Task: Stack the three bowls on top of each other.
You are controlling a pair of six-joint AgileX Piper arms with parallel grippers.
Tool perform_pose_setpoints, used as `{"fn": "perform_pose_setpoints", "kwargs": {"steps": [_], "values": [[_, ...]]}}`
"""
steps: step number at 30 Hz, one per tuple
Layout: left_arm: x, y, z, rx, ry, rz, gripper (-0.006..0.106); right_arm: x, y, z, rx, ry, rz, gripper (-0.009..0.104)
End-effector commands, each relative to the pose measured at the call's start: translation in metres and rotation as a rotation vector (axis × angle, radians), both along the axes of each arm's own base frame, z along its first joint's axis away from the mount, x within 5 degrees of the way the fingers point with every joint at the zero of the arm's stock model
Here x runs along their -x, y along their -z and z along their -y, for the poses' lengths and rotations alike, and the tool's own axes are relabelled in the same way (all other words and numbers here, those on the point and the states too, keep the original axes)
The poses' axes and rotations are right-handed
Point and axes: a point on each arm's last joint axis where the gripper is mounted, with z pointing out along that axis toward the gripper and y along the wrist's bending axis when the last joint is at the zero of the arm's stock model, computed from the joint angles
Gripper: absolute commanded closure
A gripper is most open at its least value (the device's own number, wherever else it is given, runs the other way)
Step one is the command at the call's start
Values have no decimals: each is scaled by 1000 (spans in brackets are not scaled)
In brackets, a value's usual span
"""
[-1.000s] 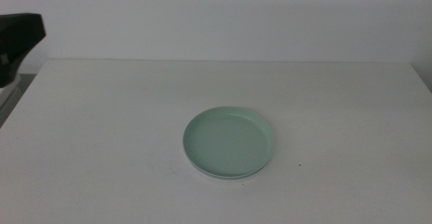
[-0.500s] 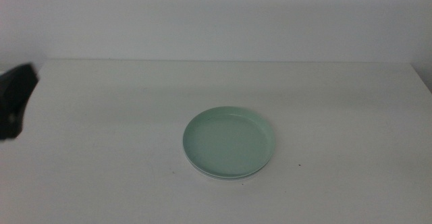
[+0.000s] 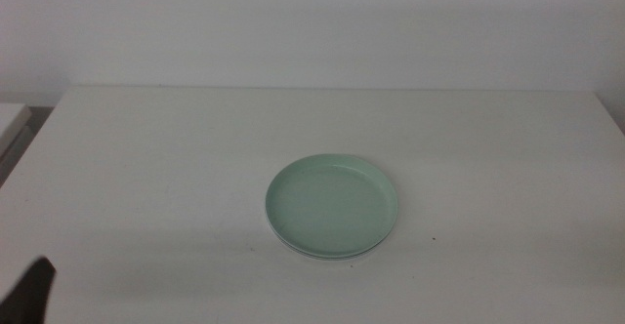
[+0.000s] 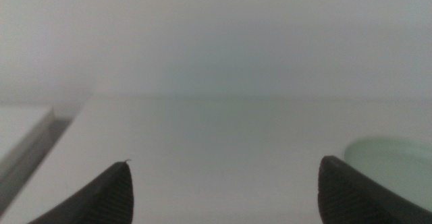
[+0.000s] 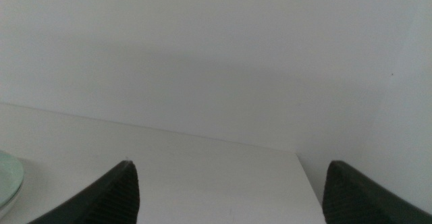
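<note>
1. Middle view: a shallow, round, mint-green plastic bowl (image 3: 331, 206) sits on the white table (image 3: 146, 168), a little toward the near edge and slightly right of centre. Under its near rim a thin pale edge of another dish (image 3: 322, 256) peeks out, so the green one lies on top of a stack; how many dishes lie beneath cannot be told. A dark tip of the left gripper (image 3: 34, 290) shows at the bottom-left corner, well apart from the stack

2. Left wrist view: the left gripper (image 4: 226, 187) hangs with its two dark jaws spread wide, released and holding nothing, bare tabletop between them. The green bowl's (image 4: 395, 160) rim shows beside one jaw

3. Right wrist view: the right gripper (image 5: 229, 187) is likewise released, jaws wide apart over the table, facing the pale wall (image 5: 216, 55). A sliver of the green bowl (image 5: 8, 177) appears at the picture's edge
</note>
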Motion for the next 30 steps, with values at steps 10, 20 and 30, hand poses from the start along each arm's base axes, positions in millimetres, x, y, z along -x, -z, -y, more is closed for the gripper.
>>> {"fn": "perform_pose_setpoints", "kwargs": {"steps": [10,20,30], "values": [[0,15,0,22,-2,-63,7,6,18,0,-28,1,2,2],[0,15,0,25,-2,-54,7,6,15,0,-239,0,27,2],[0,14,0,26,-2,-50,7,6,15,1,-327,2,29,2]]}}
